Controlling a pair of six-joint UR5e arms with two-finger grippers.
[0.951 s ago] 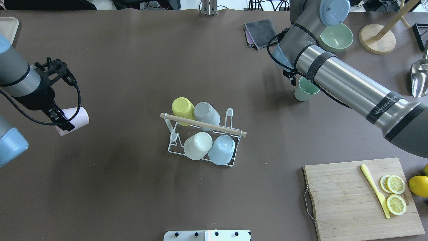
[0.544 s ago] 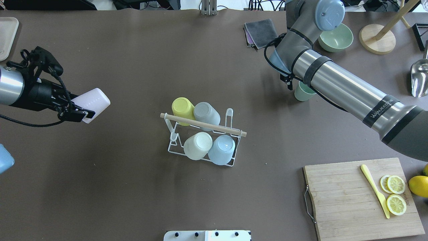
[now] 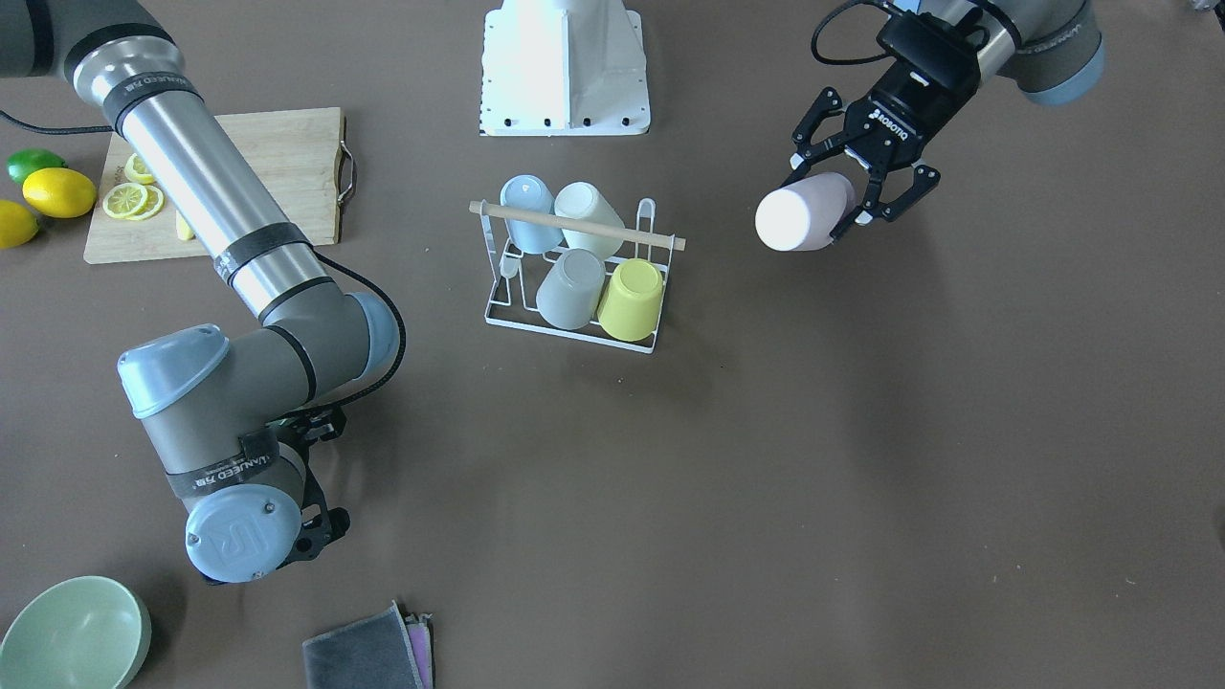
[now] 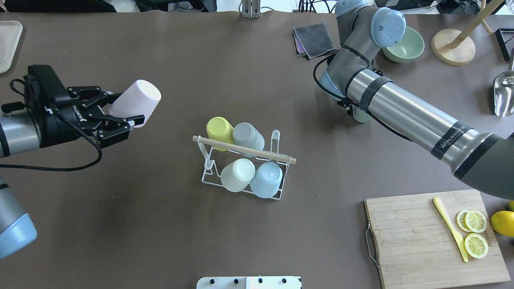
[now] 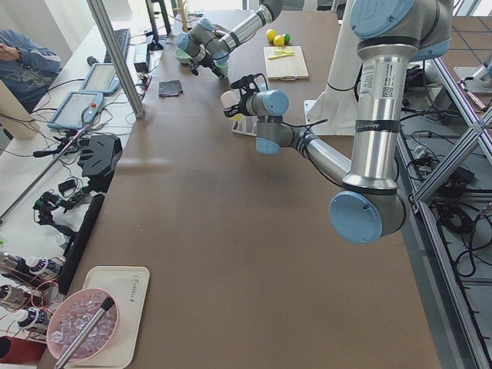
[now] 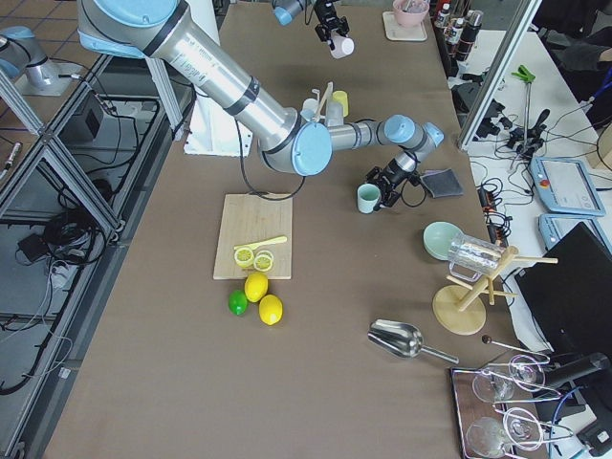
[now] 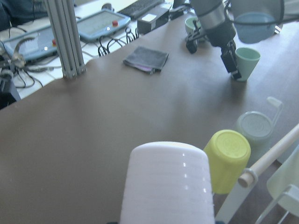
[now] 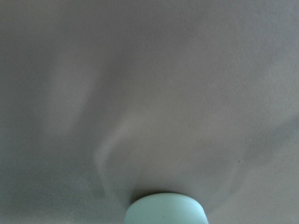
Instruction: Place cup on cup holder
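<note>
The cup holder (image 4: pixel 207 176) is a white wire rack with a wooden rod (image 4: pixel 244 149) across its top, at the table's middle. It carries yellow, grey, cream and light blue cups, all upside down. My left gripper (image 4: pixel 129 107) is shut on a pale pink cup (image 4: pixel 136 100), held tilted in the air to the left of the rack; the cup also shows in the front-facing view (image 3: pixel 802 218). My right gripper (image 7: pixel 233 64) is at a mint green cup (image 7: pixel 247 63) at the far right. It is still open, not shut on the cup. The arm hides its fingers from overhead.
A wooden cutting board (image 4: pixel 413 241) with lemon slices and a yellow knife lies at the near right, with lemons (image 4: pixel 502 222) beside it. A green bowl (image 4: pixel 403 44), a grey cloth (image 4: pixel 315 39), a wooden stand (image 4: pixel 453 46) and a metal scoop (image 4: pixel 504 92) are at the far right.
My left gripper has swung up and toward the rack with the pink cup, turning it over. My right arm has shifted slightly left over the green cup.
</note>
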